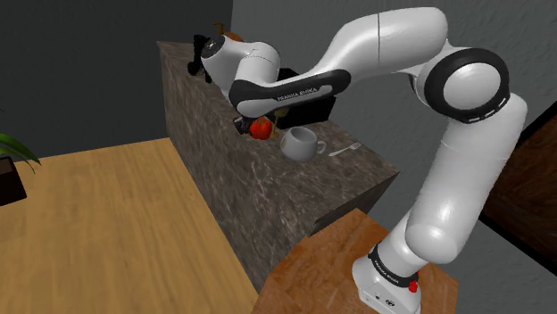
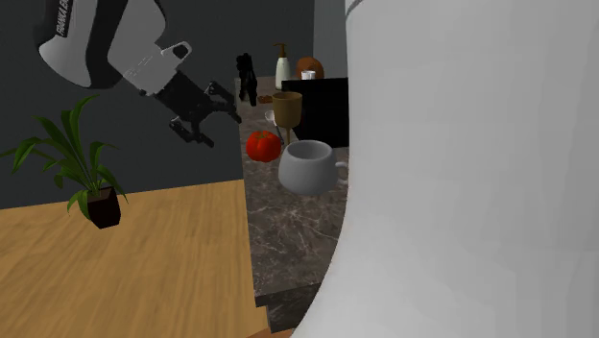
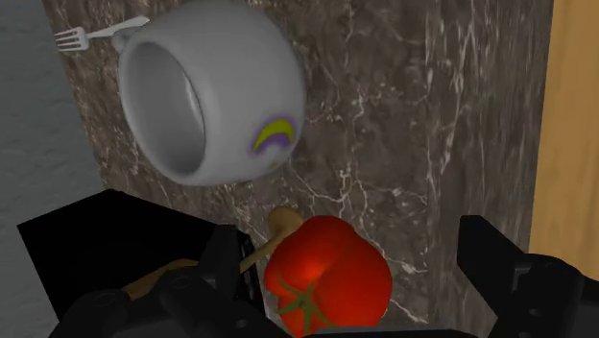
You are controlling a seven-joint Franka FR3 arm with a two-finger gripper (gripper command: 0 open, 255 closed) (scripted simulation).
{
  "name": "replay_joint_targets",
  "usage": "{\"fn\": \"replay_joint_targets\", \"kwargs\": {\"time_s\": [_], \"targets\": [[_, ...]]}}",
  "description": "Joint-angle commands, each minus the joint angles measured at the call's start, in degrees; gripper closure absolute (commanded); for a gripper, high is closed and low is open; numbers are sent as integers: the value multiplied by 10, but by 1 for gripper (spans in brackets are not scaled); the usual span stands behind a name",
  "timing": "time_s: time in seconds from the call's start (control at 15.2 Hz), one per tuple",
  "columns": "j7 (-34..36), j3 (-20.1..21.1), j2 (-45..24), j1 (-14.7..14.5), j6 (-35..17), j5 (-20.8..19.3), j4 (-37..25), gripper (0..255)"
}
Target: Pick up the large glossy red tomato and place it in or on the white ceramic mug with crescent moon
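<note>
1. Presently, the all-black two-finger gripper (image 3: 350, 245): its fingers are spread wide, one on each side of the tomato. It clasps nothing.
2. Large glossy red round tomato (image 3: 326, 274): it has shallow lobes, a green star-shaped calyx on top and a bright sheen on the skin. It sits just beside the mug, apart from it, on the side that carries the mug's crescent mark.
3. Handling, by judgement: probably light, with a smooth, slippery skin over yielding flesh. It is likely to roll if nudged and to bruise if squeezed hard. The best hold is across its widest middle, on opposite flanks below the calyx, with modest pressure.
4. Pale grey-white rounded mug with a yellow crescent (image 3: 259, 86): it stands mouth up, with its handle on the side away from the tomato. The mouth looks wider than the tomato, so the fruit may drop inside.
5. Dark veined stone counter (image 3: 403, 125): it lies under the mug and bears the tomato too.
6. Small silver fork (image 3: 82, 38): it lies beyond the mug, close to the handle.
</note>
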State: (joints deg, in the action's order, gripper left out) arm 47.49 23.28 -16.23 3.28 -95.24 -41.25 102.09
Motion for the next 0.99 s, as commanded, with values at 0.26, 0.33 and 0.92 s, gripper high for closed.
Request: {"fn": "replay_joint_targets", "kwargs": {"time_s": [0.26, 0.33, 0.92], "targets": [[41, -47, -193, -65, 103, -110, -196, 0], [40, -58, -226, -77, 120, -125, -235, 0], [-1, -125, -421, -125, 189, -192, -478, 0]]}}
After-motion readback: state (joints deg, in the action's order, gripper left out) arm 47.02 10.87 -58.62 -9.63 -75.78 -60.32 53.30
